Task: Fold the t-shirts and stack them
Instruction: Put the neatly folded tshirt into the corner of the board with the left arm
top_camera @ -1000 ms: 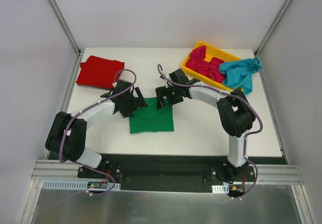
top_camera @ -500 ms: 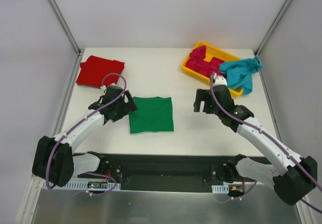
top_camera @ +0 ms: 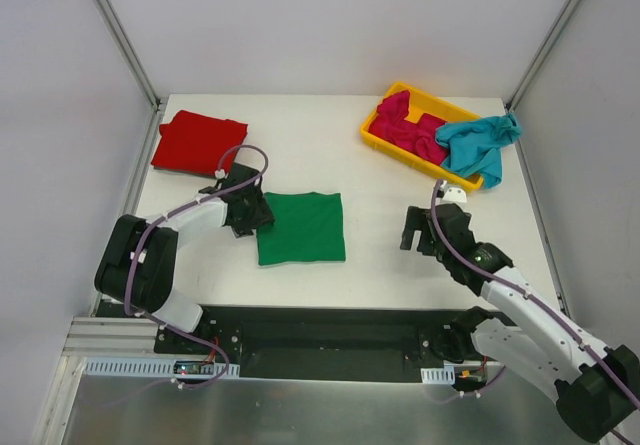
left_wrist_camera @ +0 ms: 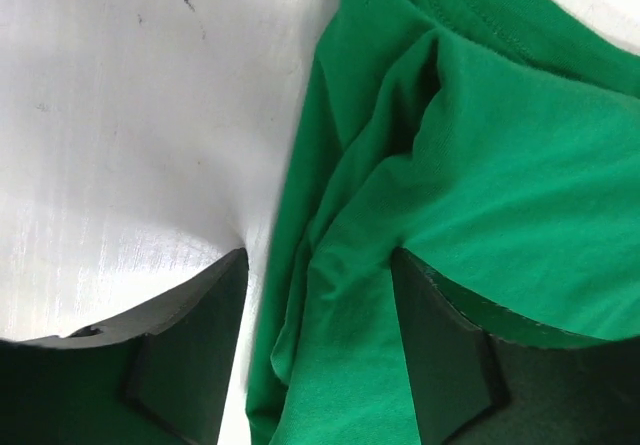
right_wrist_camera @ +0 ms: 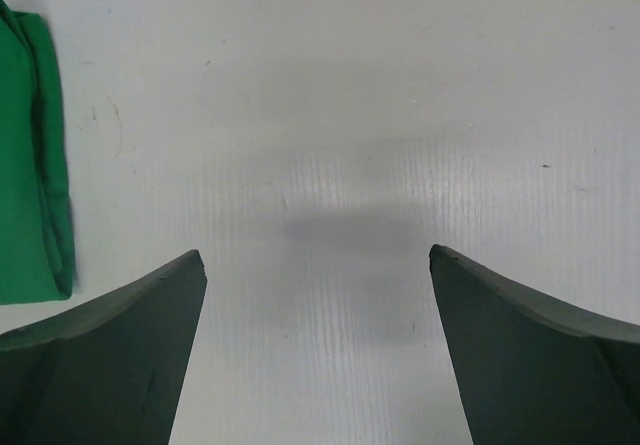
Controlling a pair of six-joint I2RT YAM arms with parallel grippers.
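Observation:
The green t-shirt [top_camera: 301, 227] lies folded in a flat square at the table's middle. My left gripper [top_camera: 256, 213] is at its left edge. In the left wrist view the gripper [left_wrist_camera: 318, 265] is open, with the bunched green cloth edge [left_wrist_camera: 400, 195] lying between its fingers. My right gripper [top_camera: 412, 233] is open and empty over bare table to the right of the shirt. In the right wrist view the gripper [right_wrist_camera: 316, 255] shows only the shirt's edge [right_wrist_camera: 30, 165] at far left. The red t-shirt [top_camera: 197, 142] lies folded at the back left. The magenta-pink t-shirt [top_camera: 408, 130] and the teal t-shirt [top_camera: 478, 143] are crumpled at the back right.
A yellow plastic tray [top_camera: 447, 108] at the back right holds the magenta-pink shirt, and the teal shirt hangs over its right rim. White walls with metal posts close in the table on three sides.
My right arm has drawn back from the green shirt's top edge to the right front. My left gripper moved off to the left, then came back to the shirt's left edge.

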